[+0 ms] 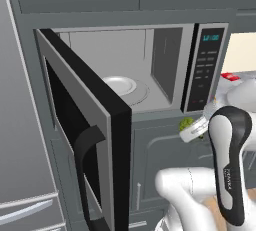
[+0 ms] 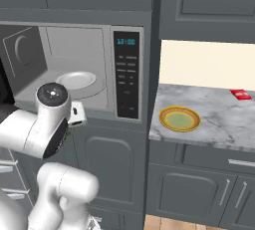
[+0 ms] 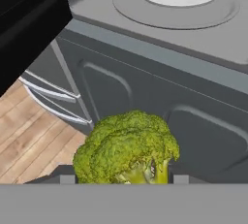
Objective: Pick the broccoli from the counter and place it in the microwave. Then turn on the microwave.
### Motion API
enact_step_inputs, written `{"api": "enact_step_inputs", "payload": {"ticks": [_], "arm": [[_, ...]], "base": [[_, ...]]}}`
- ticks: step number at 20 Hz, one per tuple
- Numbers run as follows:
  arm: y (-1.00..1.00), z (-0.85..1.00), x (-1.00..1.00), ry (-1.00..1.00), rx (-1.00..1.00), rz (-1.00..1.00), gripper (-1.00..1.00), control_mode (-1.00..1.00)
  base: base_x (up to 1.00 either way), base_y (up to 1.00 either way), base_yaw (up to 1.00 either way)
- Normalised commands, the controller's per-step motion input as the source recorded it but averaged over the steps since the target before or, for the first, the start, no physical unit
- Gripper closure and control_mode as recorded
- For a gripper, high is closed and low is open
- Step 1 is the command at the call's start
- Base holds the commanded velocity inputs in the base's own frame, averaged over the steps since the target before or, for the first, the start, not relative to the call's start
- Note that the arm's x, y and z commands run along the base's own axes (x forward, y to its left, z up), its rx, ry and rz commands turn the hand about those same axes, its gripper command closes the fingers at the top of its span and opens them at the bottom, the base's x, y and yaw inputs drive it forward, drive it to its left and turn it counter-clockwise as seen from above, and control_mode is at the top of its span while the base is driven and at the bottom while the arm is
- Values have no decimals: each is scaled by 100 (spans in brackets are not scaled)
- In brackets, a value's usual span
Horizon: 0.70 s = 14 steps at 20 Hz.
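I had the microwave (image 1: 150,70) in front of me, its door (image 1: 85,140) swung wide toward the fridge side, so the way in was already clear. The cavity showed its grey turntable (image 3: 177,9) with a white plate (image 2: 75,80) sitting on it, nothing on the plate yet. The black button panel (image 2: 126,74) with the teal display sat to the right of the cavity, untouched as far as I could judge.

Off to the right, the counter (image 2: 214,117) carried a round yellow dish (image 2: 180,119) and a small red thing (image 2: 241,94) near the back wall. No green was left on the stone that I could see, so I counted the pick as done.

The arm (image 1: 230,165) was raised in front of the cabinet door (image 1: 160,165) below the microwave. The pincer (image 1: 194,129) hung just under the cavity's front lip, jaws set partly apart around the broccoli (image 3: 127,149) and closed against it. In the hand view the floret clump filled the space between the two finger tips (image 3: 68,179), stem down toward the hand, held in the air with the cabinet front behind it and the plate higher up ahead.

So I reckoned it roughly half done: lifted and carried to the microwave, but not yet inside. Left for me were raising it over the lip, setting it on the plate, letting go, shutting the door and pressing start.
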Motion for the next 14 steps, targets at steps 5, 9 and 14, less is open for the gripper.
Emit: {"api": "enact_step_inputs", "payload": {"ticks": [5, 9, 14], "arm": [[64, 35, 33, -2, 5, -14, 100, -100], [44, 45, 52, -3, 4, -10, 100, -100], [25, 13, 68, -1, 0, -10, 100, -100]], "base": [[0, 0, 0], [0, 0, 0], [0, 0, 0]]}}
